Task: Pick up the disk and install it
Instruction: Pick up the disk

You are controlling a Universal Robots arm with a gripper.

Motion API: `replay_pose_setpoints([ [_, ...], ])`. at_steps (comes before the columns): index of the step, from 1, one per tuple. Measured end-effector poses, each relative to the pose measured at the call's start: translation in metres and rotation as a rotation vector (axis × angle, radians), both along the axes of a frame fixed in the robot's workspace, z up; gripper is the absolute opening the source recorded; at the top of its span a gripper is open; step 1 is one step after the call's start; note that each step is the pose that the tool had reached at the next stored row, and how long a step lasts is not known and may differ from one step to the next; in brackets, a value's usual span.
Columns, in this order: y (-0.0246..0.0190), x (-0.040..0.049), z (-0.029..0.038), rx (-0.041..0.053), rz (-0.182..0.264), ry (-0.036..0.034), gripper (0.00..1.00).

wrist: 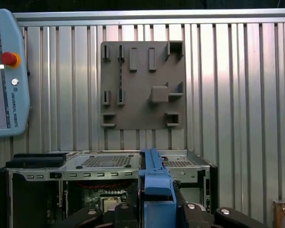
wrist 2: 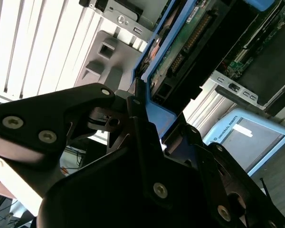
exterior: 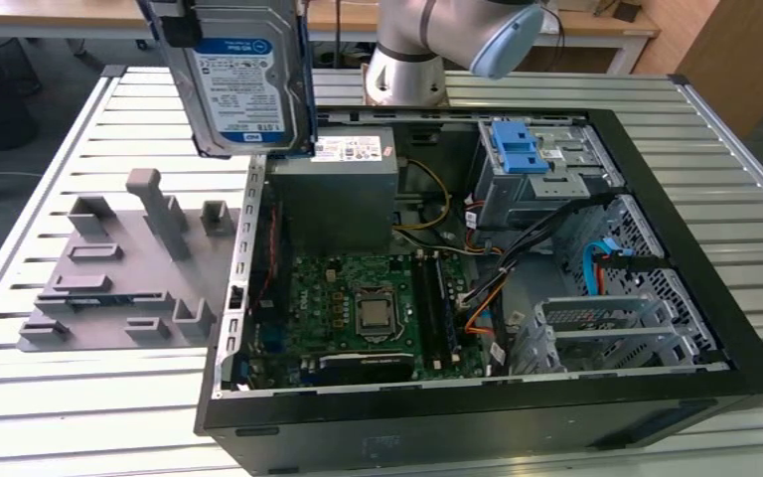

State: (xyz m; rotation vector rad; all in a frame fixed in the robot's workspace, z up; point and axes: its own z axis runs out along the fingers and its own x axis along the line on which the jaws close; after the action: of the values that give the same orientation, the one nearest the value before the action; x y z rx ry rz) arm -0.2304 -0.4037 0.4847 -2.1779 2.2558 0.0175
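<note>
- Above the open computer case (exterior: 488, 417), by its edge on the exterior view's left, the disk (exterior: 242, 79) hangs upright, well clear of the counter (exterior: 37, 397).
- Claw (wrist 2: 157, 124) is clamped onto the disk's blue frame.
- Pick-up done. The disk is not yet seated in any bay, judging by its height.
- Count: one disk, one case, one grey fixture plate (exterior: 103, 278).

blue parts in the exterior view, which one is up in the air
The one edging the disk, hanging above the case; the blue latch sits on the cage inside it.
</note>
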Motion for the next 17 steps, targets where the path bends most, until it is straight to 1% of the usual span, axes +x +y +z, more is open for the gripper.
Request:
replay_pose_setpoints([
  [2,0.0,0.0066,-0.0002,0.0,0.0,0.0,0.36],
  [11,0.0,0.0255,-0.0012,0.0,0.0,0.0,0.36],
  [17,0.0,0.0268,-0.0013,0.0,0.0,0.0,0.36],
])
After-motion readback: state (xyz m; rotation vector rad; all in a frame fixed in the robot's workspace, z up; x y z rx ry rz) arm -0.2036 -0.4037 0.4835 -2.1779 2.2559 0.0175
